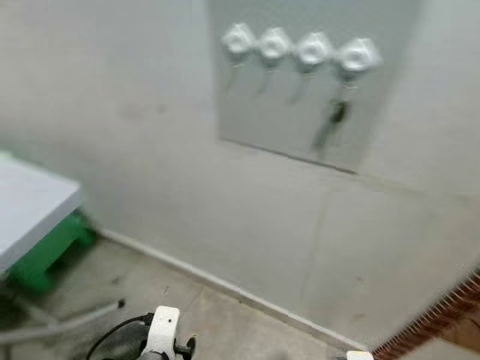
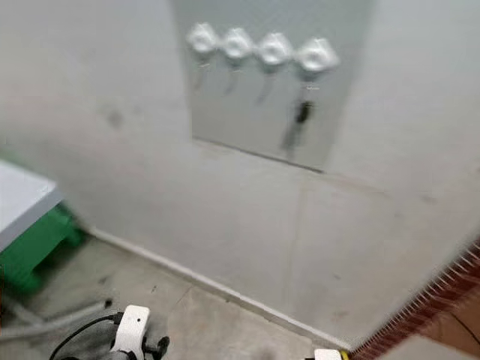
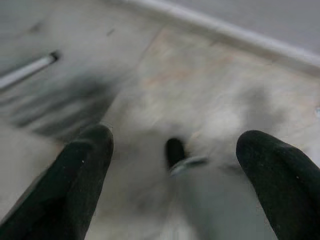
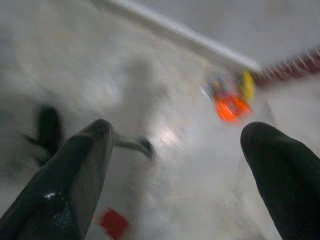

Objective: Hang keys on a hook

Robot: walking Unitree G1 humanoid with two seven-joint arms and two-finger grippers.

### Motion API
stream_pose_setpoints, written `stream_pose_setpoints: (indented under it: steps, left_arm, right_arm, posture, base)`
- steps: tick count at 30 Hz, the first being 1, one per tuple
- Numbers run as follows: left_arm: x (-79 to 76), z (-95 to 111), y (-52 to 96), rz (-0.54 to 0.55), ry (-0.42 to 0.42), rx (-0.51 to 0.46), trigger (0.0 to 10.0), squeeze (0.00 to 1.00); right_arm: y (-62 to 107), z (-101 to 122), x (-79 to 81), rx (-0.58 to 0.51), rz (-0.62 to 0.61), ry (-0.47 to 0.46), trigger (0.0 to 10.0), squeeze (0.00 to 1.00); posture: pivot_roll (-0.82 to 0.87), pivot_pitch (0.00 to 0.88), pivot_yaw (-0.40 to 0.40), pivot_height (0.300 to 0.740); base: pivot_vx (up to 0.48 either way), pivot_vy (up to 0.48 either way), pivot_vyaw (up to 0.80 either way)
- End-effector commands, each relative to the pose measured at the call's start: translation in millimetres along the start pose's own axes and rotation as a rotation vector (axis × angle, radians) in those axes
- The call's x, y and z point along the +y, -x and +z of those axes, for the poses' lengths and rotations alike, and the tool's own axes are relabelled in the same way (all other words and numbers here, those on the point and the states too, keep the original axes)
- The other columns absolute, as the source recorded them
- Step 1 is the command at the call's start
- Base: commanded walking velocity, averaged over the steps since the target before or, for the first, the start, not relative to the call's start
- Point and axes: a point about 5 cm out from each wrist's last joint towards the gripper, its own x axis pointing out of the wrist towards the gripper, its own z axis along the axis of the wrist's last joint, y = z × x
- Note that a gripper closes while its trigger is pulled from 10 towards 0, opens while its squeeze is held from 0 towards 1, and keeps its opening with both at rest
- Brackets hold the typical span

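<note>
Keys [image 1: 336, 114] hang on rightmost hook [image 1: 358, 55], both claws open, far below

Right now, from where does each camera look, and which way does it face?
Left eye, on head: down at wall, four white hooks, keys on the rightmost; left arm at bottom.
Right eye: same scene, shifted.
Left wrist: open left pincer above blurred floor.
Right wrist: open right pincer above floor, orange object.
Both wrists share the baseboard.
</note>
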Motion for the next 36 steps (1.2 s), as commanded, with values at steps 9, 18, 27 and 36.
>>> stream_pose_setpoints:
  steps: [9, 18, 27, 36]
  left_arm:
    - [-4.9, 13.9, -3.2, -0.003, 0.005, -0.043, 10.0, 0.0]
    - [-0.4, 16.9, -3.6, 0.019, 0.065, -0.046, 10.0, 0.0]
    - [-0.6, 16.2, -3.4, 0.018, 0.071, -0.044, 10.0, 0.0]
    - [-0.5, 15.8, -3.4, 0.016, 0.068, -0.043, 10.0, 0.0]
  right_arm:
    - [2.5, -10.2, -3.7, 0.034, -0.01, -0.003, 10.0, 0.0]
    - [2.8, -12.1, -3.4, 0.043, -0.012, -0.017, 10.0, 0.0]
    - [3.1, -14.1, -1.8, 0.051, -0.01, -0.024, 10.0, 0.0]
    - [4.2, -18.7, -2.1, 0.068, -0.01, -0.024, 10.0, 0.0]
  posture:
    - [-0.05, 0.0, 0.021, 0.74]
    - [-0.05, 0.0, 0.021, 0.74]
    - [-0.05, 0.0, 0.025, 0.74]
    - [-0.05, 0.0, 0.026, 0.74]
  base:
    - [0.0, 0.0, 0.8]
    - [0.0, 0.0, 0.8]
    - [0.0, 0.0, 0.8]
    - [0.0, 0.0, 0.8]
